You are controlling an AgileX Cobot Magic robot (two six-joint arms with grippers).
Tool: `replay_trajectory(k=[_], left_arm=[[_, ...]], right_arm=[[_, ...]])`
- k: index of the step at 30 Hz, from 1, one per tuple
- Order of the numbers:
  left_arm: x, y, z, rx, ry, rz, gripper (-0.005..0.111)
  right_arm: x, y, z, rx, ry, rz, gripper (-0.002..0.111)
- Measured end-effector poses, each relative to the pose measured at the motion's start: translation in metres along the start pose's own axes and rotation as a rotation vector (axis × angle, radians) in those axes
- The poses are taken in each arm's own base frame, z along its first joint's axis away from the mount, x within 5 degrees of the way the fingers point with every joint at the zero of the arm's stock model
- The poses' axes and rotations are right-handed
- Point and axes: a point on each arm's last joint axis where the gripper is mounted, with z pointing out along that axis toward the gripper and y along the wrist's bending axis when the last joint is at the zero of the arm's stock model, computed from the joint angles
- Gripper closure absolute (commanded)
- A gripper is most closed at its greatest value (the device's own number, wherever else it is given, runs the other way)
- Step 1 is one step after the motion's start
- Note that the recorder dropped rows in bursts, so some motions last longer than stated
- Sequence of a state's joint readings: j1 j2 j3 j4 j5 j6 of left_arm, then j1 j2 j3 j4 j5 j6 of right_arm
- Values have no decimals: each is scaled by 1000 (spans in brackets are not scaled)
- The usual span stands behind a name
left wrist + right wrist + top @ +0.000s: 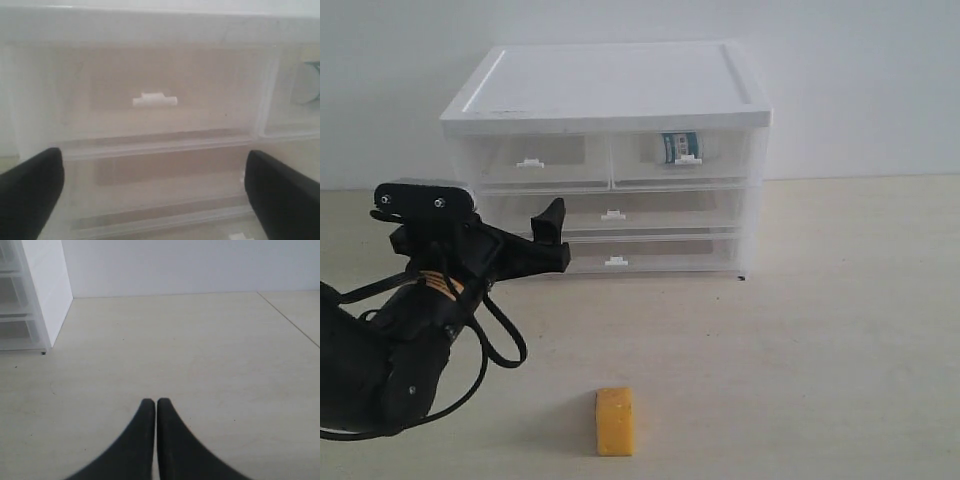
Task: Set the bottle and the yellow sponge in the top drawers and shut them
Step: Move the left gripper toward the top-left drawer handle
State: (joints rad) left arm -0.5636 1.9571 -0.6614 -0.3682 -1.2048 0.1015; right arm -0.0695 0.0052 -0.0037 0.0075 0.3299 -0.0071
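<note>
The bottle [678,147] stands inside the right top drawer [685,157], its teal label showing through the clear front; its edge shows in the left wrist view too [311,82]. The yellow sponge [614,421] lies on the table in front of the cabinet. Both top drawers look pushed in. My left gripper [555,245] is open and empty, just in front of the cabinet's left half. Its fingers [30,185] stand wide apart below the left top drawer's white handle [154,100]. My right gripper [151,402] is shut with nothing in it, well above bare table, and does not show in the exterior view.
The white-topped cabinet [610,85] stands at the back against the wall, with two full-width lower drawers [612,215]. Its side panel [47,285] appears in the right wrist view. Pale tabletop [820,330] stretches to the right and front.
</note>
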Motion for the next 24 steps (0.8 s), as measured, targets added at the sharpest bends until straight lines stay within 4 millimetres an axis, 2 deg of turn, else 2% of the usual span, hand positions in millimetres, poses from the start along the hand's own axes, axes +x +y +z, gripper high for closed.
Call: replay_trajectory(k=[5, 11, 18, 24], left_arm=[[-4, -2, 4, -2, -21, -32, 18], [-11, -4, 11, -6, -51, -37, 24], [-26, -5, 24, -47, -112, -23, 26], [-26, -5, 25, -62, -114, -13, 27]], right_arm=[[0, 0, 0, 0, 0, 0, 108], [0, 0, 0, 0, 0, 0, 108], [0, 0, 0, 0, 0, 0, 108], [0, 0, 0, 0, 0, 0, 108]])
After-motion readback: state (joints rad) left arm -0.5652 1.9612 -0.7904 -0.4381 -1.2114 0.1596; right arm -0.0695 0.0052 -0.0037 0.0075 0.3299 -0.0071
